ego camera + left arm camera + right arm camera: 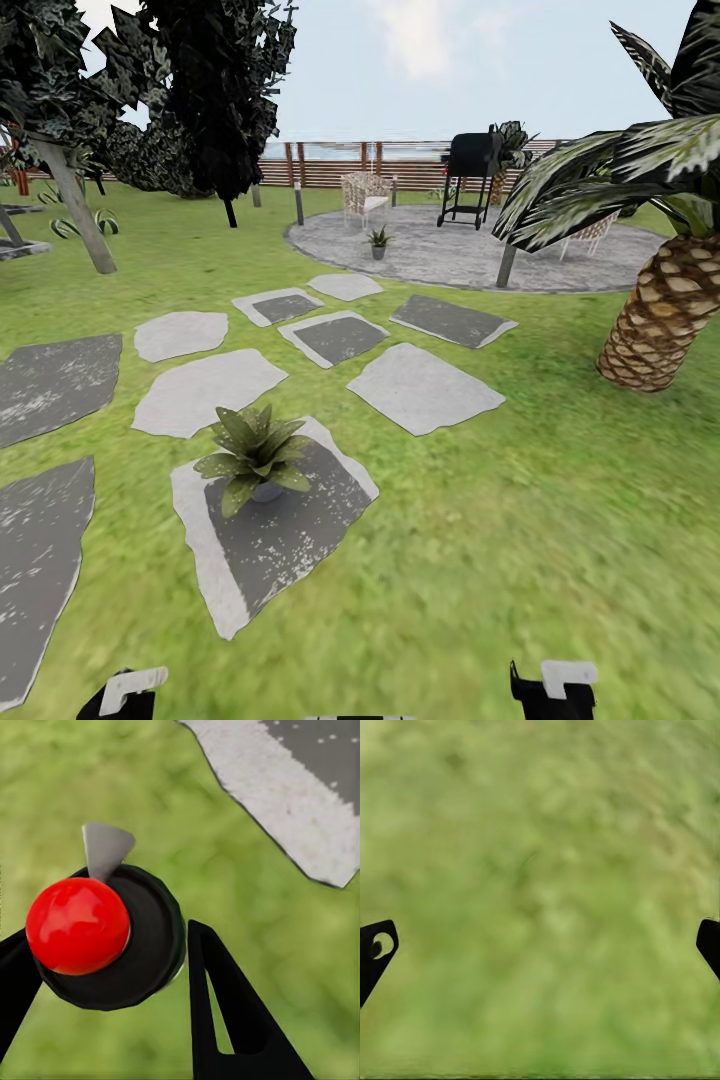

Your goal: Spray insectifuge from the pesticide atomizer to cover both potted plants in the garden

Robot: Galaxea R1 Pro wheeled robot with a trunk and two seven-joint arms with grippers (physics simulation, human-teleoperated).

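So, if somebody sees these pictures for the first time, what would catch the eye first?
Probably the near potted plant, a green rosette in a grey pot on a stepping stone in the lawn. Then the big palm at the right, with its scaly brown trunk. In the left wrist view, the bright red ball on the black atomizer, held in the left gripper, stands out strongly over the grass.

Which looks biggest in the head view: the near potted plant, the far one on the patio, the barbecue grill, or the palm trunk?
Largest to smallest, as they appear:
1. palm trunk
2. near potted plant
3. barbecue grill
4. far potted plant

Nearness inflates the first two; the grill stands farther off, so its true rank is unsure.
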